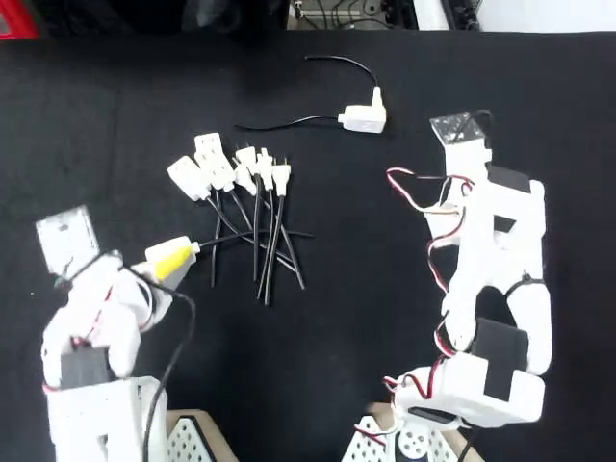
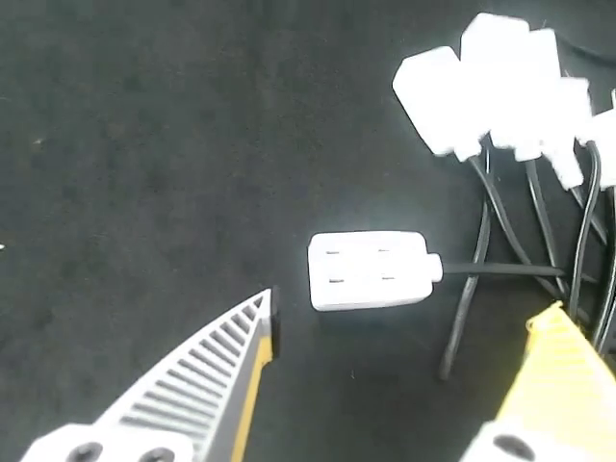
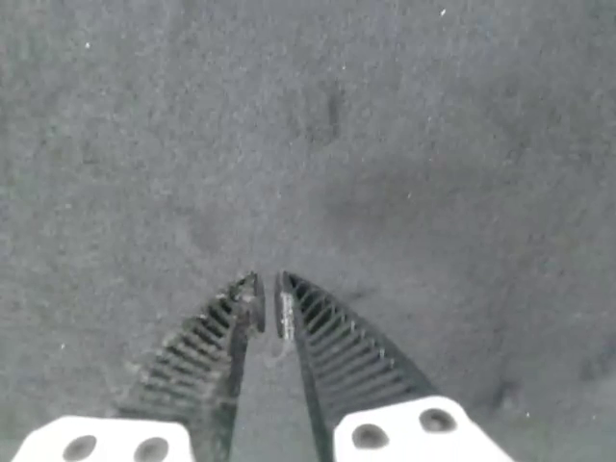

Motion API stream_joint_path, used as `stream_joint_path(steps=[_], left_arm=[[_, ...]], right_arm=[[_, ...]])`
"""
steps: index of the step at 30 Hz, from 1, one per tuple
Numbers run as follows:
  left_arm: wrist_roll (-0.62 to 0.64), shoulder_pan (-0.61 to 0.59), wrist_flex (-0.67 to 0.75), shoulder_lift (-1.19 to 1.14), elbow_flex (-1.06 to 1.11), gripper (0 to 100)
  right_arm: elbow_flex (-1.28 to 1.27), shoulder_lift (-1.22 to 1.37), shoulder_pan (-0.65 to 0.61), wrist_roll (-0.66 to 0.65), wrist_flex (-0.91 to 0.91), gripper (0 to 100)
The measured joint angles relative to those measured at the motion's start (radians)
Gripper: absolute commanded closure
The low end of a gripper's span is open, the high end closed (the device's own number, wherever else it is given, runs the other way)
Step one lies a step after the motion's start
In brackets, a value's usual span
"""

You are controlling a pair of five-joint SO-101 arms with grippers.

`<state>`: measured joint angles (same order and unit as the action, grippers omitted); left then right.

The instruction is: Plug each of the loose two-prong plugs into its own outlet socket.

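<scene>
Plugs (image 1: 258, 171) lie bunched at mid-table, heads fanned away from the arms, cords (image 1: 269, 250) crossing behind them. None in the bunch appears mated. One socket block (image 2: 371, 271) lies flat, slots up, just beside the bunch, its cord running into the tangle. Your left gripper (image 2: 409, 310) hangs over that block, jaws wide apart on either side, gripping nothing; judged a set-up for pickup. Your right gripper (image 3: 268, 303) is pinched together, empty, over bare table (image 3: 433, 115), well apart.
</scene>
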<state>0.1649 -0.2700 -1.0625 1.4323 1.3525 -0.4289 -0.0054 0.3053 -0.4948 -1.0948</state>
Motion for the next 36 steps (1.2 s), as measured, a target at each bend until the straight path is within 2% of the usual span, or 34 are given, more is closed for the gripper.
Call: stream_joint_path(steps=[5,11,17,22,28,34,36], left_arm=[[0.025,0.038,0.026,-0.477,-0.242,61],[0.137,0.074,0.026,-1.031,-0.543,61],[0.206,0.08,0.028,-1.419,-0.743,67],[0.21,0.08,0.026,-1.536,-0.824,70],[0.201,0.081,0.026,-1.56,-0.861,82],[0.035,0.078,0.026,-1.573,-0.867,97],[-0.028,0.084,0.018,-1.574,-0.885,96]], right_arm=[[-0.026,0.0,0.0,0.0,0.0,98.6],[-0.052,0.0,0.0,0.0,0.002,98.6],[-0.06,0.0,0.0,0.0,0.002,98.6],[-0.063,0.0,0.0,0.0,0.006,98.6],[-0.08,0.0,0.0,0.0,0.008,98.6],[-0.083,0.0,0.0,0.0,0.008,98.6],[-0.084,0.0,0.0,0.0,0.009,98.6]])
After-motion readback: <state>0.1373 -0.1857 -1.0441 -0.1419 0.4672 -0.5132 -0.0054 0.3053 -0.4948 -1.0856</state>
